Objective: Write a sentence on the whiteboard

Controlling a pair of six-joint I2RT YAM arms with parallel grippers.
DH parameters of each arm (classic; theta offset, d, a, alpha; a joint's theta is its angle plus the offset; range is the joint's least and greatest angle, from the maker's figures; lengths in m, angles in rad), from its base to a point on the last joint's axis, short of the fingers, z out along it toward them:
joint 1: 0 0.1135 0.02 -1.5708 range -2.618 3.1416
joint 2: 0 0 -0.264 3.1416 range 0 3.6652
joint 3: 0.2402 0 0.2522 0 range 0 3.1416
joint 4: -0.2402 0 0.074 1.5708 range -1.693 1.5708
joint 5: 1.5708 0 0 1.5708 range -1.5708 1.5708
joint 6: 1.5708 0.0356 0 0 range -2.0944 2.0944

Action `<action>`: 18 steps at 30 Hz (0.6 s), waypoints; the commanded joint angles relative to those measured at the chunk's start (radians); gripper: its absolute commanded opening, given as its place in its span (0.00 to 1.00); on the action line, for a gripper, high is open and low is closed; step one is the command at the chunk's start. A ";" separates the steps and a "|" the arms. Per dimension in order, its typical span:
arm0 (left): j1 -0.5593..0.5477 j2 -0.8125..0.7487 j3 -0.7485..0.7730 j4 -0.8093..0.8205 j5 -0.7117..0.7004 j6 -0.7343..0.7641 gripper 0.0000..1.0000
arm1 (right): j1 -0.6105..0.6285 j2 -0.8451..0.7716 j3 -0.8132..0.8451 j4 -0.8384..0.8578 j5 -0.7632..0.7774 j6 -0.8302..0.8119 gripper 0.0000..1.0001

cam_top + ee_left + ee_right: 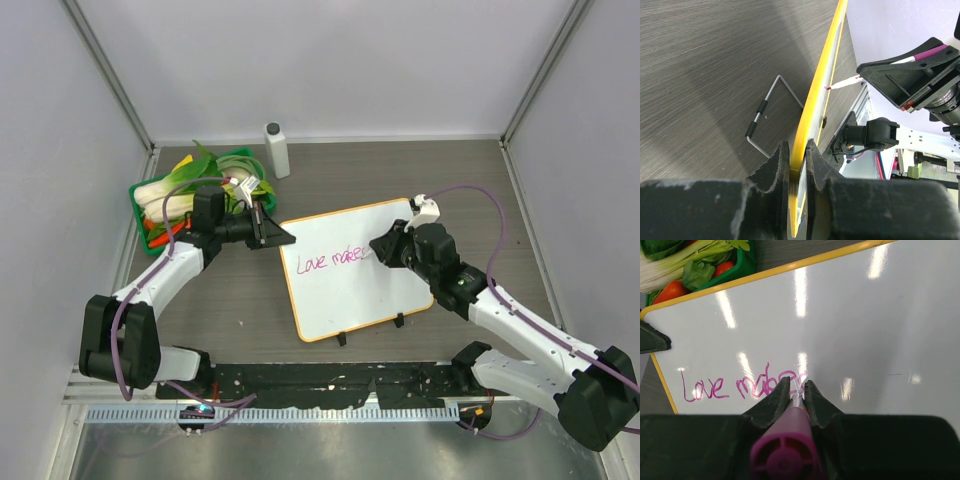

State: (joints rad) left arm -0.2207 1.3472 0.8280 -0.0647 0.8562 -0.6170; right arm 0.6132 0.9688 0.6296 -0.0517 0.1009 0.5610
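The whiteboard with its orange frame lies in the middle of the table. Pink cursive on it reads "Love makes", also seen in the right wrist view. My left gripper is shut on the board's upper left edge; the left wrist view shows the yellow-orange frame clamped between the jaws. My right gripper is shut on a magenta marker, whose tip touches the board at the end of "makes".
A green tray full of vegetables stands at the back left, just behind the left gripper. A grey-capped white bottle stands at the back centre. The board's wire stand shows under it.
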 commanded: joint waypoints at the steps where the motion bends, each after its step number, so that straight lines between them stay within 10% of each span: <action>1: -0.017 0.021 -0.013 -0.084 -0.146 0.094 0.00 | -0.001 0.005 -0.002 0.046 -0.021 0.022 0.01; 18: -0.016 0.018 -0.007 -0.098 -0.149 0.097 0.00 | -0.104 -0.148 0.045 0.016 -0.086 0.093 0.01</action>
State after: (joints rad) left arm -0.2237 1.3472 0.8284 -0.0647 0.8562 -0.6163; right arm 0.5301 0.8288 0.6331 -0.0463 0.0307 0.6373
